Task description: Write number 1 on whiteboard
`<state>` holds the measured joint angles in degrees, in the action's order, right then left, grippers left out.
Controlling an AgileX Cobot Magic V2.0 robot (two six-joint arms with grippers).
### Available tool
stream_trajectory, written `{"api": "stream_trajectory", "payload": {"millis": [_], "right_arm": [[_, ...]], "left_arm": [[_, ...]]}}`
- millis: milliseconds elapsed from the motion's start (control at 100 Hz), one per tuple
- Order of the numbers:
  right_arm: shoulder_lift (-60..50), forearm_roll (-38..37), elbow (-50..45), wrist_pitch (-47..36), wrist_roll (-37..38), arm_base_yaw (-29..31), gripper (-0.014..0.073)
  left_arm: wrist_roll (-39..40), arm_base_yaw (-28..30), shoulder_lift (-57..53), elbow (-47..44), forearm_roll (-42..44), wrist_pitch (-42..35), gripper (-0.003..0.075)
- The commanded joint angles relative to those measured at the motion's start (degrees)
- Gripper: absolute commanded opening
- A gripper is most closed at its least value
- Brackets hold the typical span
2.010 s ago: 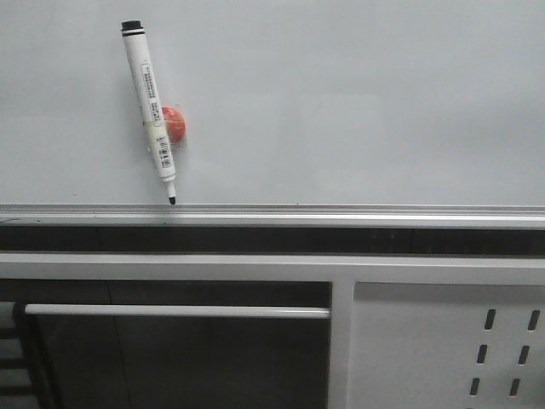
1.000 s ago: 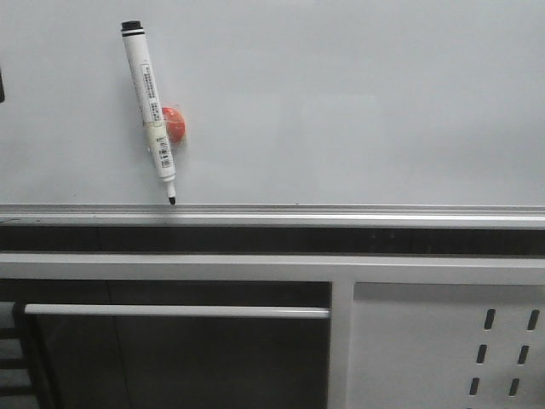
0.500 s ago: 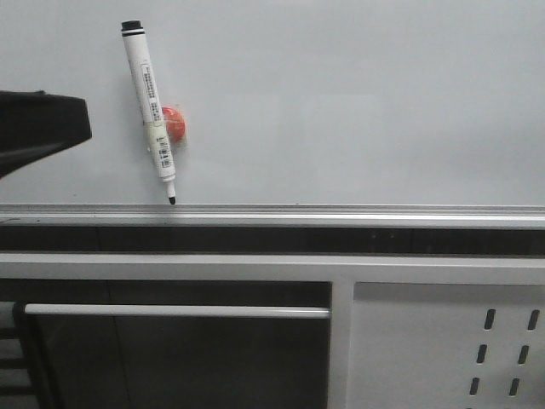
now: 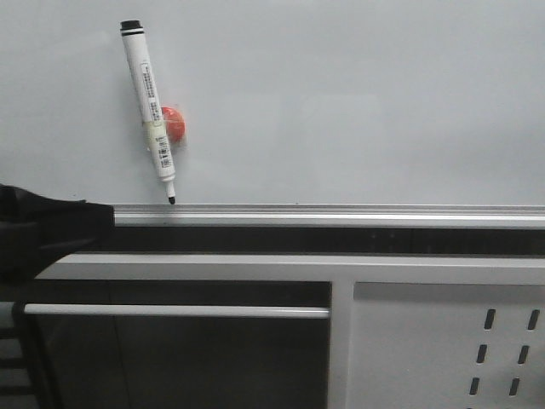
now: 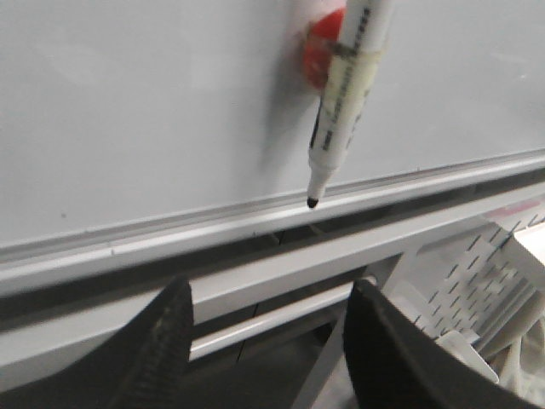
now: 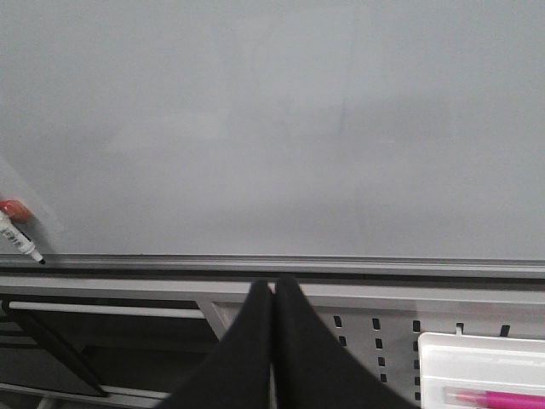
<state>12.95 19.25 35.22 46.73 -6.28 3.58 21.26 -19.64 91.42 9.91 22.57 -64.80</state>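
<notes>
The whiteboard (image 4: 358, 102) stands upright ahead of the robot, its silver lower rail (image 4: 341, 213) running the whole width, and its pale face is blank: no stroke of the number 1 shows anywhere on it, so I judge the writing has not begun. One white marker pen (image 4: 149, 102) hangs against the board's upper left part, tilted a little, black cap end up and bare black tip down, just above the rail; it looks to be kept there by the single red round magnet (image 4: 174, 123) that sits behind its barrel, with a band of tape around the barrel at that spot, which would explain why it does not slide down. Parked like that, with the nib exposed, it seems ready for an arm to take it. The left gripper (image 5: 268, 319) is low and left of the pen, below the rail in the front view, where only a dark blurred shape shows; its wrist camera looks up at the pen tip between two fingers (image 5: 166, 328) spread wide with nothing between them, a posture I read as an approach to grasp the barrel. The right gripper (image 6: 272, 290) hangs back in front of the board's middle, its two fingers pressed together and empty, apparently waiting. Off to the right, one white tray (image 6: 481, 366) holds one pink pen (image 6: 494, 396).
</notes>
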Motion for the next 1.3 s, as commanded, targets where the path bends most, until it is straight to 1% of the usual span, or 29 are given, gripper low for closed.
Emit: {"api": "stream_trajectory", "payload": {"millis": [0,280,500,640,1210,1260,1290], "right_arm": [[1.3,0.9,1.9,-4.2,-0.5,0.0,-0.0076],[1.3,0.9,1.9,-4.3,-0.5,0.0,-0.0076],[1.3,0.9,1.9,-4.3,-0.5,0.0,-0.0076],[1.3,0.9,1.9,-4.3,-0.5,0.0,-0.0076],[1.3,0.9,1.9,-4.7,-0.5,0.0,-0.0076],[1.3,0.9,1.9,-4.7,-0.5,0.0,-0.0076],[1.3,0.9,1.9,-4.7,-0.5,0.0,-0.0076]], "left_arm": [[-0.2,-0.5,-1.2,2.3,-1.1,-13.4,0.0358],[-0.6,-3.5,0.6,7.0,-2.5,-13.4,0.0358],[-0.6,-5.6,3.0,8.1,-2.9,-13.4,0.0358],[-0.6,-6.8,3.0,9.3,-5.2,-13.4,0.0358],[-0.6,-6.8,5.2,13.5,-5.5,-13.4,0.0357],[-0.6,-6.8,5.3,13.8,-5.5,-13.4,0.0345],[-0.6,-6.8,5.4,13.8,-5.5,-13.4,0.032]]}}
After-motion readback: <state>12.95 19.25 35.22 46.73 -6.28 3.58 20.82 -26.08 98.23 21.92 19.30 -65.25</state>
